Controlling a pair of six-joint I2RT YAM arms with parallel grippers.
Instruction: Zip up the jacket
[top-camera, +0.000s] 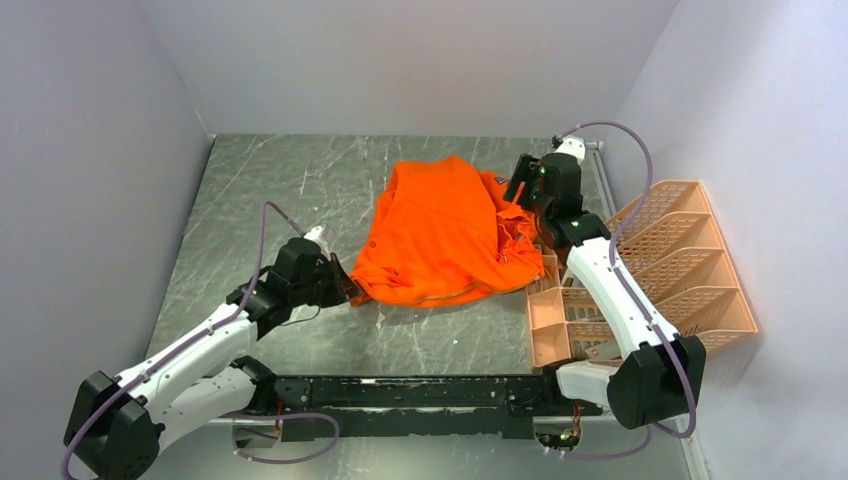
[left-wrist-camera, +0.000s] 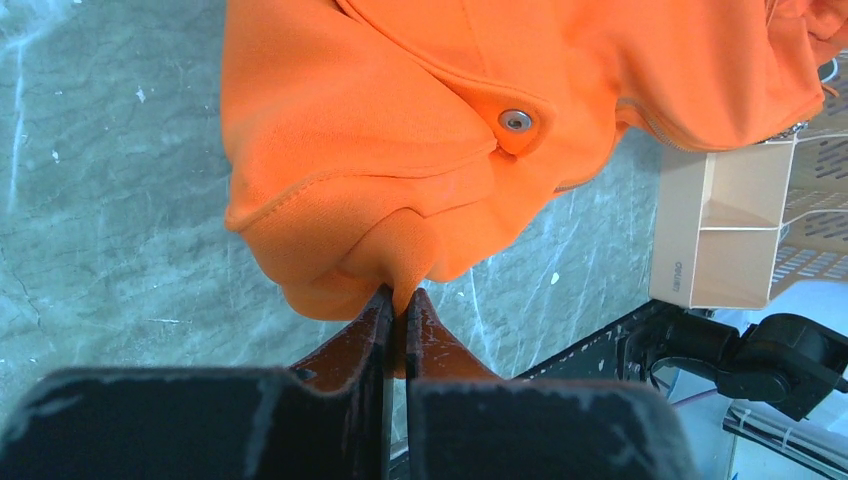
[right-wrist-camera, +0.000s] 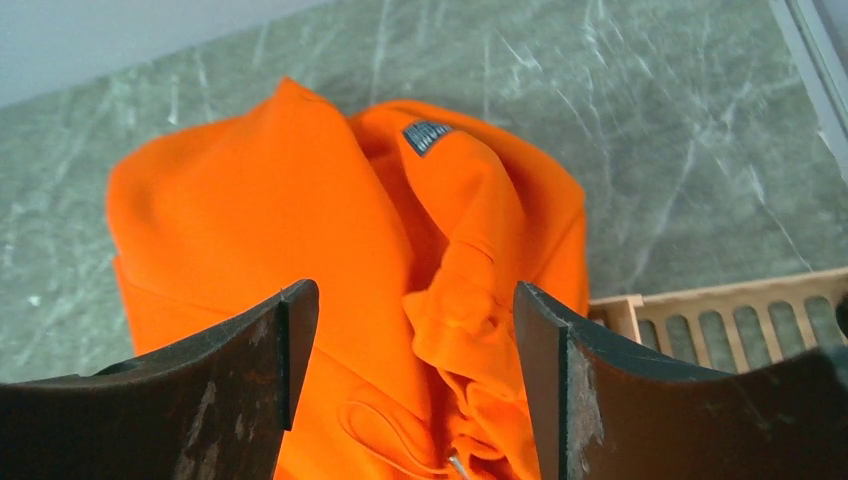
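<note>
At the near left of the grey marbled surface (top-camera: 300, 180), the left end effector (left-wrist-camera: 400, 297) is clenched on a corner fold of the jacket (top-camera: 440, 235), with orange cloth pinched between its fingers. Just beyond the pinch, a metal snap button (left-wrist-camera: 515, 120) shows on the fabric. The jacket lies crumpled in the middle of the surface, and its right edge reaches the peach basket rack (top-camera: 680, 265). Farther back on the right, the right end effector (right-wrist-camera: 415, 300) hangs released over the jacket's rumpled side, jaws wide apart and gripping nothing, and a small dark label (right-wrist-camera: 428, 136) shows beyond it.
</note>
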